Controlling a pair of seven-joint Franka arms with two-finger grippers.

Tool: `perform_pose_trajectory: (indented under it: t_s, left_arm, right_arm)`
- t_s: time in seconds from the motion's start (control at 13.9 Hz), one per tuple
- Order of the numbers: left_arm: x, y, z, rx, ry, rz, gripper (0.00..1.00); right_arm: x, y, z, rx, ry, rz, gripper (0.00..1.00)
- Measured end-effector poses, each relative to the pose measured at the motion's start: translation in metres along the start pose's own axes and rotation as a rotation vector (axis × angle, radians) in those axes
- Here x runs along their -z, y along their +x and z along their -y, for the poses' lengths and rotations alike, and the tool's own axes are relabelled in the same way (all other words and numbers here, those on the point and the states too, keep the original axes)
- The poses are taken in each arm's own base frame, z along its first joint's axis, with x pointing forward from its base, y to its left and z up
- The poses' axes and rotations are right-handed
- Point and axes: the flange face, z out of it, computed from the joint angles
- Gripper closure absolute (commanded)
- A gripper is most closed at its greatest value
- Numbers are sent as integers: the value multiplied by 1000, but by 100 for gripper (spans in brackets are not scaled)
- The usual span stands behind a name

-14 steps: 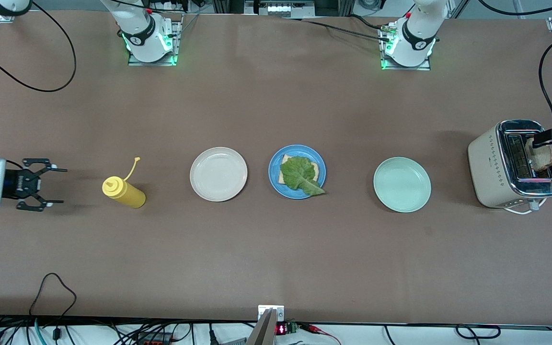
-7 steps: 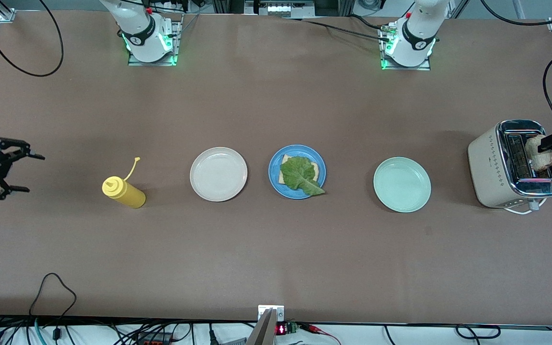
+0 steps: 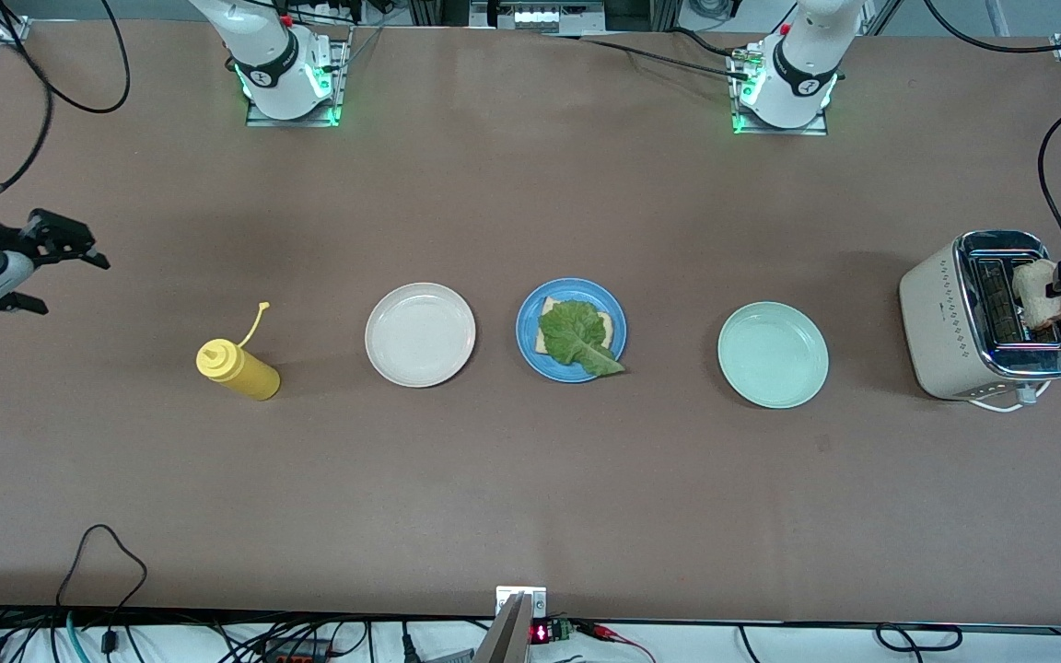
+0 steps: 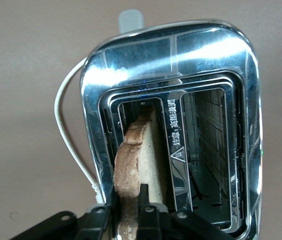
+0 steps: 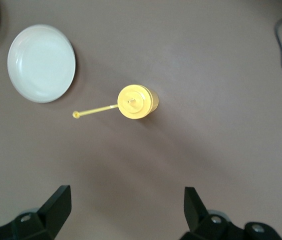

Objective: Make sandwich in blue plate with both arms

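Note:
The blue plate (image 3: 527,322) lies mid-table with one bread slice (image 3: 551,306) on it and a crinkled green lettuce leaf (image 3: 575,336) on top. At the left arm's end of the table a second bread slice (image 3: 1032,293) (image 4: 138,155) stands upright in one slot of the toaster (image 3: 954,322) (image 4: 180,65). My left gripper (image 3: 1060,281) (image 4: 129,200) is over the toaster, shut on that slice's top edge. My right gripper (image 3: 76,288) (image 5: 127,195) hangs open and holds nothing, over the right arm's end of the table.
A yellow squeeze bottle (image 3: 238,368) (image 5: 138,101) and a cream-white plate (image 3: 420,333) (image 5: 41,63) sit between the right gripper and the blue plate. A pale green plate (image 3: 773,354) lies between the blue plate and the toaster. The toaster's white cord (image 4: 68,135) trails beside it.
The left gripper has shut on the bread slice in the toaster. The right gripper has drawn back from the yellow bottle toward the table's end and tilted.

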Motion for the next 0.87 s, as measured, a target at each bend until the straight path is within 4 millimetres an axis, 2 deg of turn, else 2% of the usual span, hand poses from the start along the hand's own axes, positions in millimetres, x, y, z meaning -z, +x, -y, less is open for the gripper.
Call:
perform_pose_trajectory:
  t_s: [0.22,0.36,0.65,0.87]
  left_arm:
    - [4,0,-1,17,-9,13,99]
    - [19,2,-2,22,-10,21,99]
    - [82,14,-18,30,-17,46,99]
    - [129,17,-34,20,-13,48,99]
  right_arm:
    - [18,12,46,-153,-49,-5,0]
    - [24,15,59,-192,-59,-15,0]
    - [33,14,57,-249,-66,-32,0]
    - [46,13,73,-405,-72,-47,0]
